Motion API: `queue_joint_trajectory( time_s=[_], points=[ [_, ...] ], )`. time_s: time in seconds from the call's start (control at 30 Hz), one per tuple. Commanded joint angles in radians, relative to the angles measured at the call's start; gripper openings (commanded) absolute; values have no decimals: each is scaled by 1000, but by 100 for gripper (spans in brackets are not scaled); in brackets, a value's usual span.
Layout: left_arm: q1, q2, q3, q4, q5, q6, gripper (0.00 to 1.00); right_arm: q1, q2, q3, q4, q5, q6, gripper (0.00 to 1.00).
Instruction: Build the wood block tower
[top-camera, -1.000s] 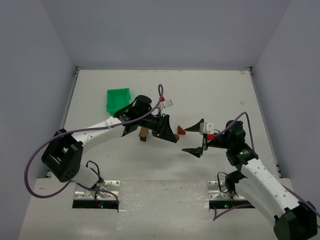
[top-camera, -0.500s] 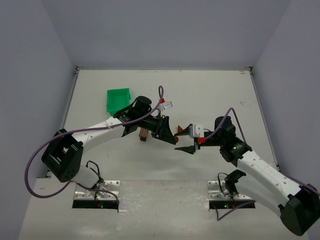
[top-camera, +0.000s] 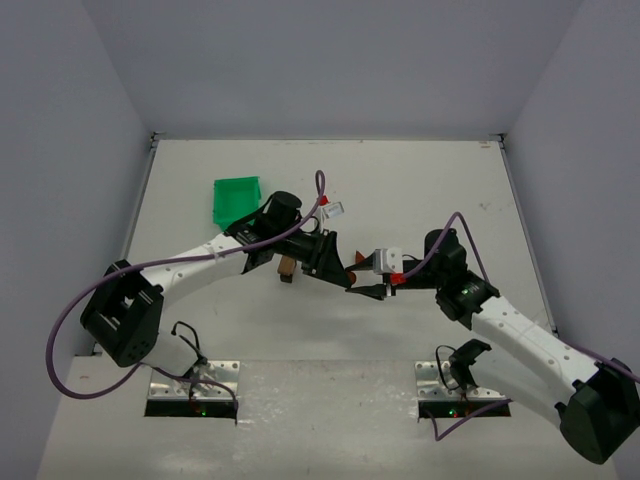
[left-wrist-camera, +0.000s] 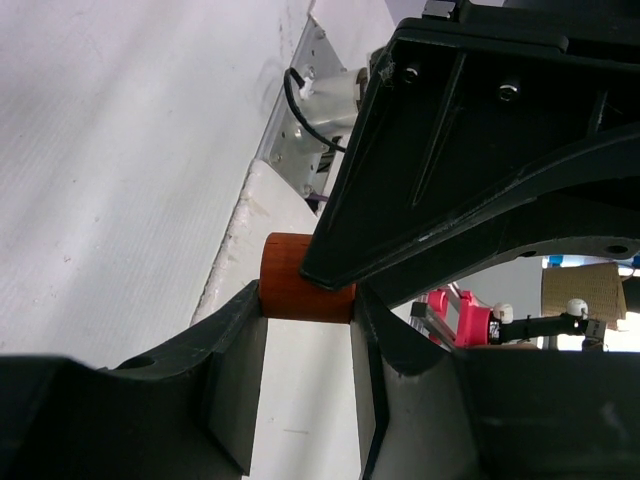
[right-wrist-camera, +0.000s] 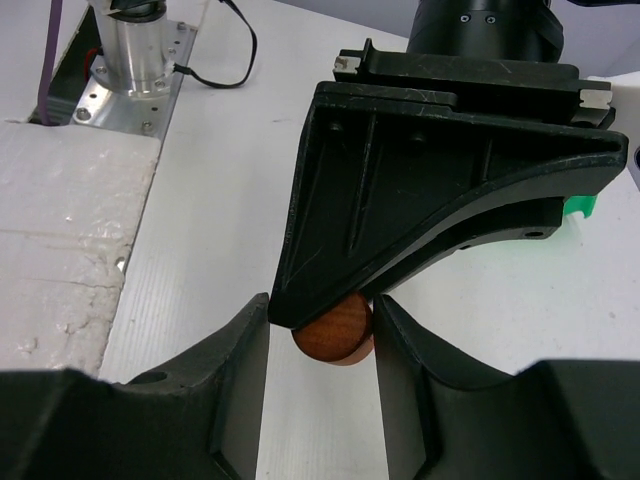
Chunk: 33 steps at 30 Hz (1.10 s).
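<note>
A small reddish-brown round wooden piece (top-camera: 353, 272) (left-wrist-camera: 305, 290) (right-wrist-camera: 335, 335) hangs well above the table's middle, and my left gripper (top-camera: 346, 268) (left-wrist-camera: 307, 300) is shut on it. My right gripper (top-camera: 359, 278) (right-wrist-camera: 320, 312) faces it from the right. Its jaws straddle both the piece and a left fingertip. One right pad (right-wrist-camera: 392, 330) touches the piece, while a narrow gap shows at the other pad. A tan and brown block stack (top-camera: 287, 267) stands on the table beside the left arm.
A green plastic bin (top-camera: 236, 198) lies at the back left. Both arms meet over the centre of the white table (top-camera: 420, 180). The arm bases and their metal plates (top-camera: 195, 385) line the near edge.
My right arm has swung left to the held piece, and its jaws have narrowed around it. The left arm has held still with the piece.
</note>
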Motion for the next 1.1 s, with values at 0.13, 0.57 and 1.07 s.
queue_joint_trajectory(
  time_s=[0.13, 0.57, 1.07],
  points=[
    [-2, -48, 4, 56, 53, -1, 6, 9, -9, 28, 38, 55, -28, 24],
    [0, -73, -7, 72, 56, -9, 7, 12, -22, 37, -55, 18, -109, 59],
    [-2, -73, -6, 28, 24, 8, 7, 12, -45, 23, 8, 12, -74, 55]
  ],
)
